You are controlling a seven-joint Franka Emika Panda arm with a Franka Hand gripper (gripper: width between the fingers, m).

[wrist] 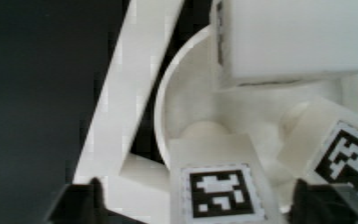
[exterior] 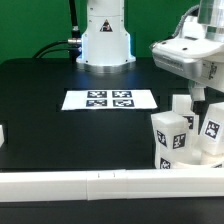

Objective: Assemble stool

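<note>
The stool parts are sitting at the exterior view's right, near the front, crowded against the long white rail (exterior: 100, 182): two tagged block legs (exterior: 170, 137) standing side by side there, with more white pieces bunched just beside them (the round seat (wrist: 202, 110) is showing best in the wrist view, as a curved white wall). They are looking like hard, stiff plastic — probably light, smooth and a little slippery, so a flat-sided leg, taken across two opposite faces, seems the safest hold. The gripper (exterior: 192, 93) is hanging just above the cluster; its jaws are spread and not holding anything yet. The black table (exterior: 40, 120) is lying flat and matte, the marker board (exterior: 110, 99) resting mid-table, well apart from the parts — the arm's base (exterior: 105, 40) is standing at the far edge before a green backdrop.
</note>
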